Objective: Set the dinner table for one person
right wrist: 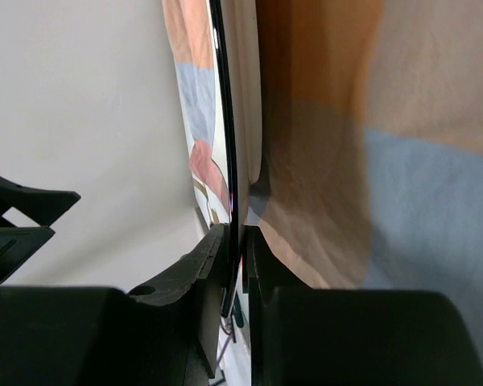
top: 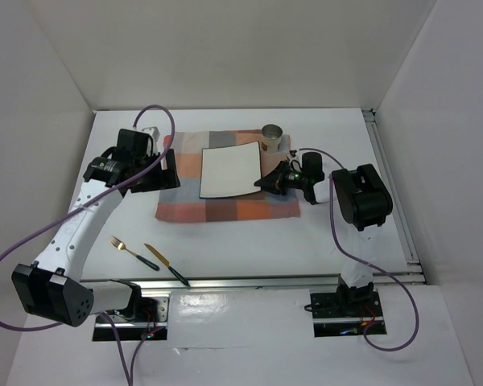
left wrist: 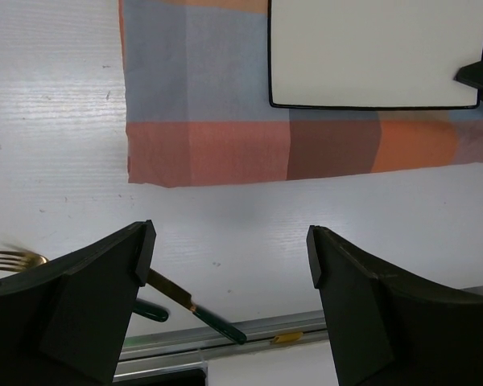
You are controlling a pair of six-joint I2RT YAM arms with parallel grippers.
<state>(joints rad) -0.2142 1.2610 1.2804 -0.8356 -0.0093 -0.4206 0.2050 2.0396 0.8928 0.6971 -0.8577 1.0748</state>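
White, matte and rigid, the bench [top: 249, 241] lies fixed beneath both arms; you handle only what rests on it. The square plate [top: 232, 170], on the checked cloth [top: 225, 211] mid-bench, looks thin, stiff, glossy and breakable: take its rim. The right tool [right wrist: 240, 241] is clamped on that rim, seen edge-on only in its wrist view. The left tool [left wrist: 229, 241] hangs empty, jaws wide apart; its view shows fork [left wrist: 12, 259] and knife [left wrist: 217, 326] near the front rail.

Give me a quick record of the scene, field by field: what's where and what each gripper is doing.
table: white, holds everything
cloth: checked, mid-table
plate: square, on cloth, right edge pinched by right gripper
cup: metal, at cloth's far right corner
fork, knife: side by side, near left, off cloth
left gripper: open, by cloth's left edge
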